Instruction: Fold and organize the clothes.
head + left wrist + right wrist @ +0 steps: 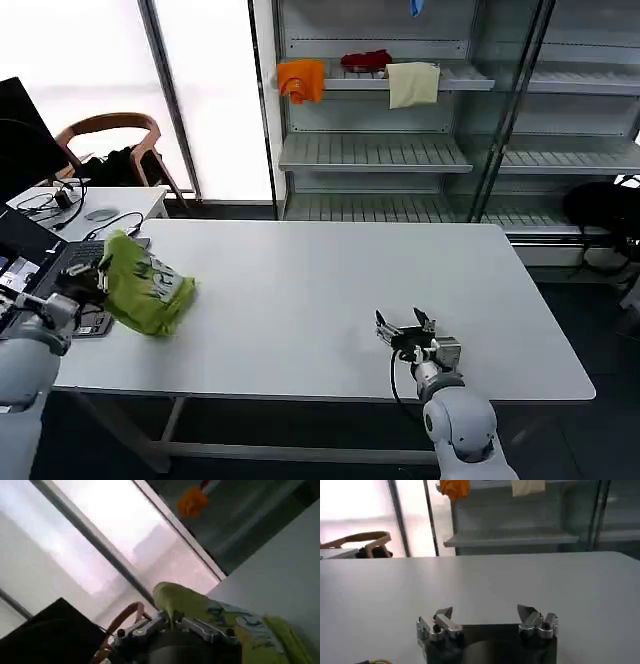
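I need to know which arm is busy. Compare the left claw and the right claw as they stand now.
The left claw is shut on the lime-green T-shirt; the right claw is open and holds nothing. The left claw is at the white table's left edge, the right claw near its front edge. The T-shirt bunches around the left claw; bare tabletop lies before the right claw. Only the right claw sits low over the table.

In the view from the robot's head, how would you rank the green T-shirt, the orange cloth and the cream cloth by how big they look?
1. Green T-shirt, bunched and held by the left gripper; it's also nearest.
2–3. Cream cloth and orange cloth on the far shelf look alike; unranked.
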Action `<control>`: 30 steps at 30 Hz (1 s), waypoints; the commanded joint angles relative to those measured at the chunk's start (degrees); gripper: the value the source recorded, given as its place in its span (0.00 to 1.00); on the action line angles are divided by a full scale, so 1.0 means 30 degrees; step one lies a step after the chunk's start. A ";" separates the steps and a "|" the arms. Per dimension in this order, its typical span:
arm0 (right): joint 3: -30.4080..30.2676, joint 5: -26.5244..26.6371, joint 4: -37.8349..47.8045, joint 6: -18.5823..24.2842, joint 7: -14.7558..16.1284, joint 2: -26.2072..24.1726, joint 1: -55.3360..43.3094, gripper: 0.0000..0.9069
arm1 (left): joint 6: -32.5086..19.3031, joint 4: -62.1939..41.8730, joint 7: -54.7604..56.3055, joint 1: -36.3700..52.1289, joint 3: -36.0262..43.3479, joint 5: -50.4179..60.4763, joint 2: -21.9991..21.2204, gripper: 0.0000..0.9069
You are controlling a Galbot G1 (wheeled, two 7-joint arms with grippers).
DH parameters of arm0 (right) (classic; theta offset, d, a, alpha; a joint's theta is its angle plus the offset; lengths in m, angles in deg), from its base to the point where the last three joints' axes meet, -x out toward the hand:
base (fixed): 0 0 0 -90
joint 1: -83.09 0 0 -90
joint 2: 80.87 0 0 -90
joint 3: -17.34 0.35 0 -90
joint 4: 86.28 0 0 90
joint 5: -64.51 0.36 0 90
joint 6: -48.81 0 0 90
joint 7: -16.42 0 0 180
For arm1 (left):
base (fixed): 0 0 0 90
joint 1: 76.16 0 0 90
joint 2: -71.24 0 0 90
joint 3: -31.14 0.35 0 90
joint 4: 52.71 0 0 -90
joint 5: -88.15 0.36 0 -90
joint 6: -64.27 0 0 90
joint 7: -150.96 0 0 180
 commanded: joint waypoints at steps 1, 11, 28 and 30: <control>0.1053 0.0481 0.0117 0.0550 0.0135 -0.0293 0.0533 1.00 | 0.0858 0.2614 -0.1995 0.1160 0.2077 0.4559 0.2843 0.01; 0.1889 0.0767 0.0098 0.0740 0.0166 -0.0719 0.1121 1.00 | 0.2079 0.3135 -0.0400 -0.1397 0.8849 0.5914 -0.3751 0.02; 0.0488 0.0917 -0.1679 -0.0517 0.0107 0.0042 0.0893 1.00 | 0.5257 0.1269 0.4145 0.2216 1.2410 -0.0746 -0.7249 1.00; 0.0096 0.1955 -0.1939 -0.0984 0.0005 0.0213 0.0520 1.00 | 0.5261 0.2056 0.4728 0.2417 1.2296 -0.3622 -0.7115 1.00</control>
